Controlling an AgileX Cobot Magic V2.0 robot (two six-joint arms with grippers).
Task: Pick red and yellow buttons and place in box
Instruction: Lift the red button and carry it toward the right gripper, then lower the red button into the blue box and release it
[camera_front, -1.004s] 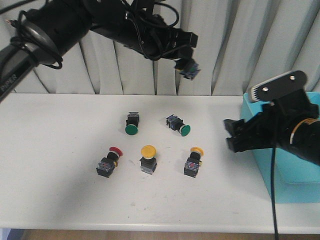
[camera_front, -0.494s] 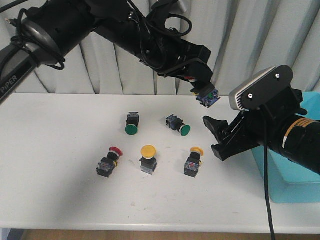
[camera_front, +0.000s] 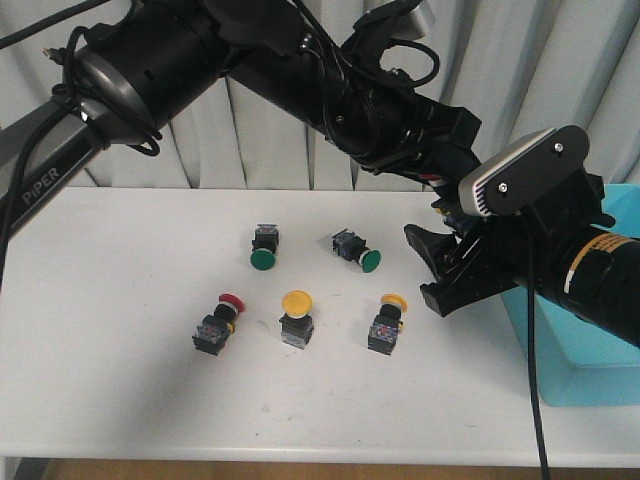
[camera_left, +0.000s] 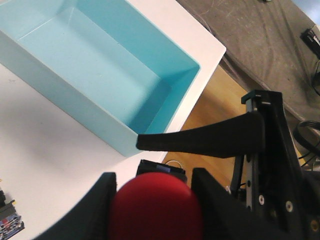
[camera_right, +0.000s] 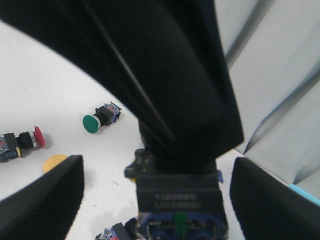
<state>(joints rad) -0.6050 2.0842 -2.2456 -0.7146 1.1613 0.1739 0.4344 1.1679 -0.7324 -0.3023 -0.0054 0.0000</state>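
Observation:
My left gripper (camera_front: 444, 195) is shut on a red button (camera_left: 155, 205), held in the air at the right, just left of the light-blue box (camera_front: 600, 345). In the left wrist view the box (camera_left: 105, 75) lies open below. My right gripper (camera_front: 428, 270) is open, its fingers either side of that button's black body (camera_right: 180, 197) without touching it. On the table lie a red button (camera_front: 218, 322), a yellow button (camera_front: 297, 315) and a second yellow button (camera_front: 388, 322).
Two green-capped switches lie behind the row, one (camera_front: 263, 247) at the middle and one (camera_front: 357, 250) to its right. The right arm's grey camera housing (camera_front: 520, 175) sits close under the left arm. Grey curtains hang behind the table.
My left arm has carried the red button right and down, until it sits between my right gripper's fingers. My right gripper moved left over the table, then stayed almost still.

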